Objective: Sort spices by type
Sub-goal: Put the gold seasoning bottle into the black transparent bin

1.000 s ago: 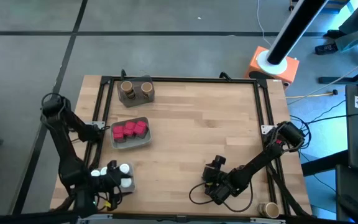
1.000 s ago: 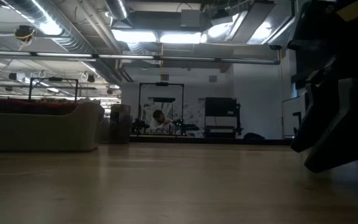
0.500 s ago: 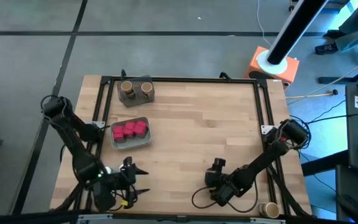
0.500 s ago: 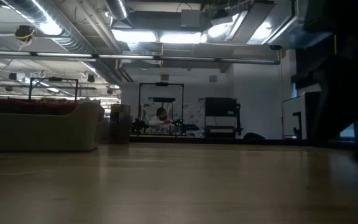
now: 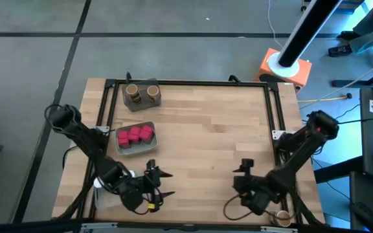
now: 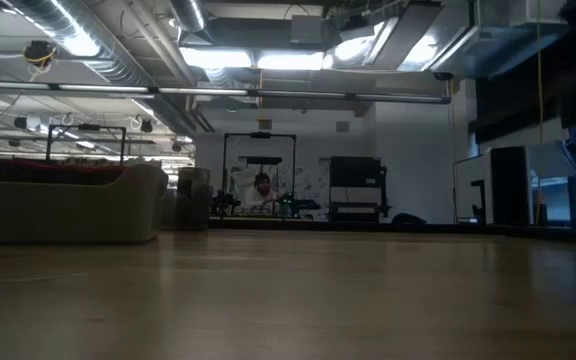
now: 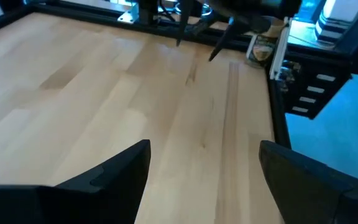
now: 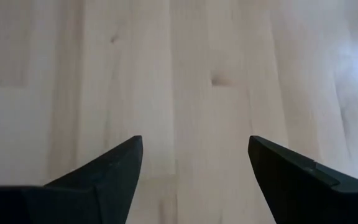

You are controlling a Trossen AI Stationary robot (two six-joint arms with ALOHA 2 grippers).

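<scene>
While both hover well above the table, left gripper and right gripper fingers spread (empty).

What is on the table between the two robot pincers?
Nothing. From above, only bare wooden table lies between the open left pincer and the open right pincer. The left wrist view shows the same empty boards.

tan-lidded jar half cut off at table's near edge, partly behind right arm

Dim low view, bright ceiling glare
</scene>
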